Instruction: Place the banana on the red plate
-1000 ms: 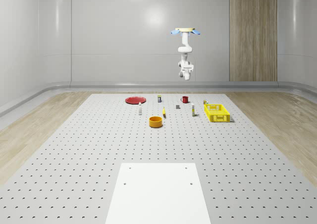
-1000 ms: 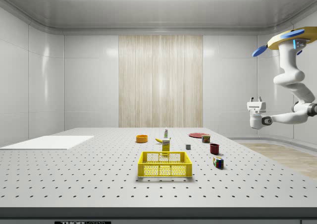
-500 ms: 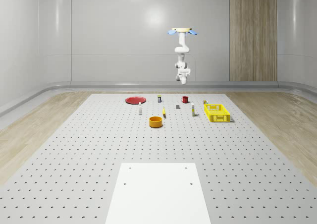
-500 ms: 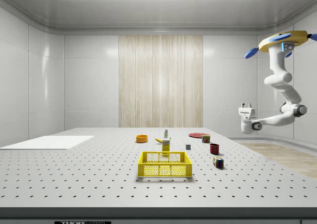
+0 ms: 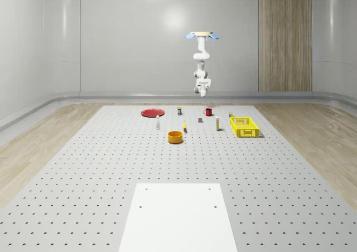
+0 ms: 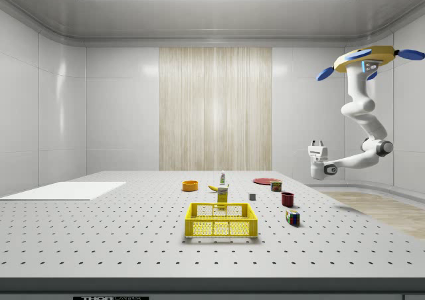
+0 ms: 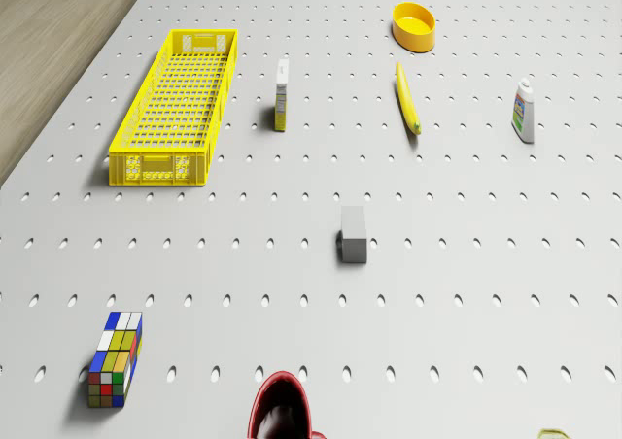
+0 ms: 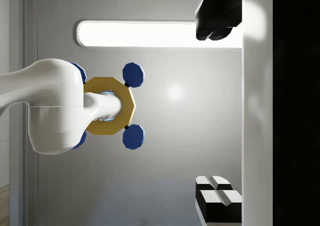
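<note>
The banana (image 5: 184,126) (image 7: 408,99) lies flat on the perforated table beside the orange bowl (image 5: 175,136); in the side view the banana (image 6: 212,188) is near the table's middle. The red plate (image 5: 152,112) (image 6: 264,180) sits bare at the table's far left in the whole-scene view. The drone (image 5: 201,35) (image 6: 364,58) hovers high over the table's far edge, near the red mug (image 5: 207,112). My gripper (image 5: 202,88) (image 6: 317,144) (image 8: 216,111) hangs well above the table, pointing up toward the drone, fingers wide apart and holding nothing.
A yellow crate (image 7: 175,104) (image 5: 245,126) stands at the whole-scene view's right. A small box (image 7: 282,94), grey block (image 7: 353,233), white bottle (image 7: 524,111), Rubik's cube (image 7: 115,358) and red mug (image 7: 282,410) are scattered around the banana. A white sheet (image 5: 178,216) covers the near end.
The drone with the arm has shifted toward the whole-scene view's left and, in the side view, leftward toward the table. Objects on the table have not moved.
</note>
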Robot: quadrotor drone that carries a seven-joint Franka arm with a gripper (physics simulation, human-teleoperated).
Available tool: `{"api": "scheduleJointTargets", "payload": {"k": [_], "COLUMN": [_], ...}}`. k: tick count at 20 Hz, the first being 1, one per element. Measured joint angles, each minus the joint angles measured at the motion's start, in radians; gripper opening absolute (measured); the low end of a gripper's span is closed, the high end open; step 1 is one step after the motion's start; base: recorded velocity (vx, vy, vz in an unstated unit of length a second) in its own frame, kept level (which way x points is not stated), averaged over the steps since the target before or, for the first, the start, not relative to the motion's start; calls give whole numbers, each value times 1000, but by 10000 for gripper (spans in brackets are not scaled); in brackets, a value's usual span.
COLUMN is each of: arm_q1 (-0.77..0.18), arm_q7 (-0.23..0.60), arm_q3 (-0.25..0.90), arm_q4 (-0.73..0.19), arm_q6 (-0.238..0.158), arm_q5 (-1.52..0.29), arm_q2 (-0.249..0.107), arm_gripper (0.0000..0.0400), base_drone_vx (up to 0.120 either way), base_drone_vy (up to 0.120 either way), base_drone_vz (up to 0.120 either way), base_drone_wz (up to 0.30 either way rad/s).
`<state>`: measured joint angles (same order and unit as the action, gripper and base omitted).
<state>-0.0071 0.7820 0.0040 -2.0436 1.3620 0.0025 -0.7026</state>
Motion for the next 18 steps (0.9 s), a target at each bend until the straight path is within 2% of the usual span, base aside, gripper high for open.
{"api": "scheduleJointTargets", "payload": {"k": [18], "arm_q1": [-2], "arm_q7": [0], "arm_q3": [3], "arm_q4": [-4], "arm_q6": [11], "arm_q5": [-2], "arm_q2": [-7], "arm_gripper": [400], "base_drone_vx": [120], "base_drone_vy": [-120], "base_drone_vz": [0], "base_drone_wz": [0]}}
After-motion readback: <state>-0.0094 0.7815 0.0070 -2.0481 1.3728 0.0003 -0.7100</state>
